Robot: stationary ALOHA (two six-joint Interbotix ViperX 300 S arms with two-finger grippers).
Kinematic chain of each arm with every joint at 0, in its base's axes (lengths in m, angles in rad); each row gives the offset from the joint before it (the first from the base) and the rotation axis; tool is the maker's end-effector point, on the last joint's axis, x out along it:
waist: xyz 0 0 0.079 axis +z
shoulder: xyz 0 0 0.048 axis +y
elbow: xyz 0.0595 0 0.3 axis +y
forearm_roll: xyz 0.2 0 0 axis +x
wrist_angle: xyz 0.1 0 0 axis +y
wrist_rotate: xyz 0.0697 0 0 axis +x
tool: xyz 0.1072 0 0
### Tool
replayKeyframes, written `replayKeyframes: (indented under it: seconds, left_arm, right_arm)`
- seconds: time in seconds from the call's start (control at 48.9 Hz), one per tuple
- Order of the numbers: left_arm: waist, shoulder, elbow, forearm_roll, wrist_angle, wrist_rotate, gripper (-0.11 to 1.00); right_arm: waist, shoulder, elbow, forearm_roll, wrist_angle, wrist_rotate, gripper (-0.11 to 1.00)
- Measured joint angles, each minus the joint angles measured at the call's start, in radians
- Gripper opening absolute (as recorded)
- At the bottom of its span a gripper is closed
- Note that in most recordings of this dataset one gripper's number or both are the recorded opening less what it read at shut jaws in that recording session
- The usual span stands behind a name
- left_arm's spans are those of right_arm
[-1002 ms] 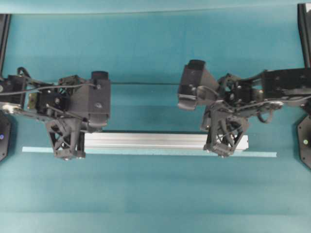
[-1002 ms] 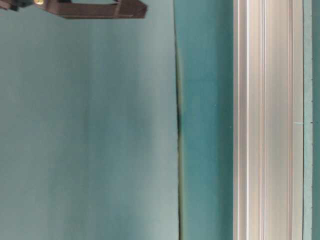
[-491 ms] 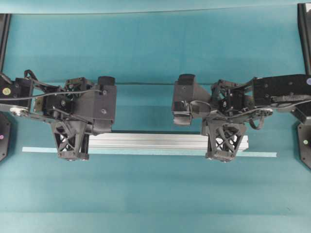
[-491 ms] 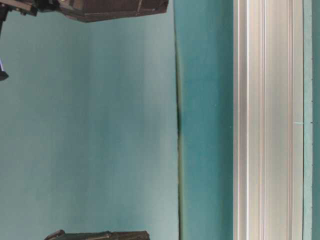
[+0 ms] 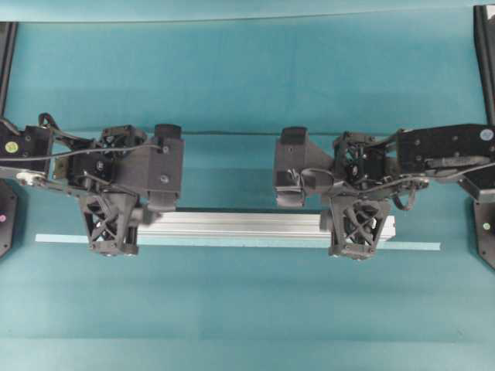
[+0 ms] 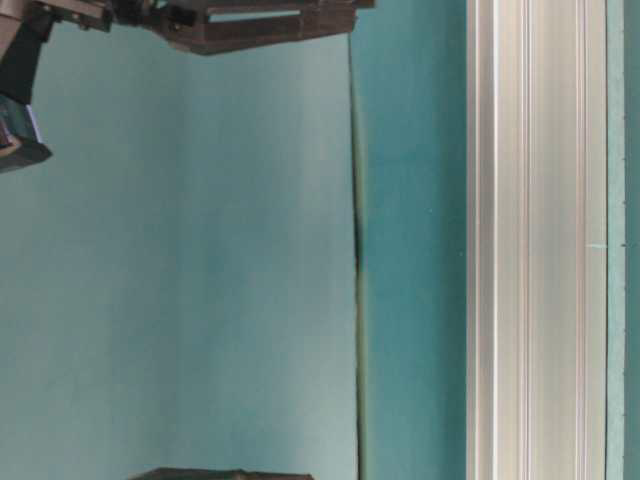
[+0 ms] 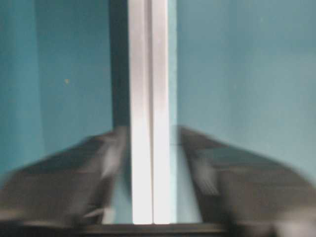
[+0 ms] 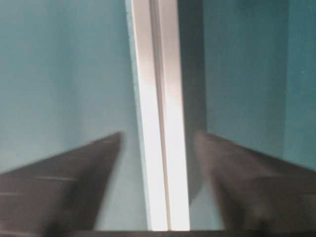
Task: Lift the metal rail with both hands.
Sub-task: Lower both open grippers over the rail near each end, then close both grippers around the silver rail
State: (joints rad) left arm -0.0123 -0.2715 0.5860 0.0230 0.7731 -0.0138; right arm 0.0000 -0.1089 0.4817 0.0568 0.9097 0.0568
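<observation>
Silver aluminium catches the light along the metal rail (image 5: 240, 225), which lies flat on the teal bench (image 5: 247, 77), running left to right across the middle of the overhead view. Its near edge sits just beside a thin pale tape strip (image 5: 418, 246) that reaches further out at both ends. The left gripper (image 5: 114, 224) stands over the rail's left end and the right gripper (image 5: 357, 228) over its right end, each pointing down with its lattice frame across the bar. From the left wrist camera the rail (image 7: 148, 123) runs straight up the middle, and the two dark fingers (image 7: 74, 173) stand apart on either side of it with teal showing between finger and metal, so this gripper is released and straddling the rail. The right wrist camera shows much the same: the rail (image 8: 160, 123) passes between spread fingers (image 8: 237, 182) with gaps on both sides, so that gripper is released too. Both wrist pictures are blurred, so I can't be sure whether a fingertip brushes the bar lower down. In the table-level view the rail (image 6: 530, 240) fills the right side as a grooved band resting on the bench.
</observation>
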Motion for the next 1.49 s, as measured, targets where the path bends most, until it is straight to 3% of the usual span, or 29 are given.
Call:
replayKeyframes:
  seconds: [0.102,0.143,0.348,1.493]
  left_arm:
    - [-0.003,0.012,0.026,0.000,-0.009,0.000,0.96]
    - [-0.003,0.023,0.037,0.003,-0.012,0.000,0.99]
    - [-0.005,0.051,0.049,0.003,-0.052,0.000,0.99]
    - [0.015,0.202,0.160,0.003,-0.331,-0.017,0.99]
  right_arm:
    - [0.009,0.008,0.014,-0.023,-0.011,0.000,0.96]
    - [0.015,0.012,0.018,-0.038,-0.015,0.000,0.96]
    - [0.021,0.035,0.040,-0.060,-0.038,0.000,0.96]
    - [0.021,0.124,0.164,-0.061,-0.307,0.000,0.96]
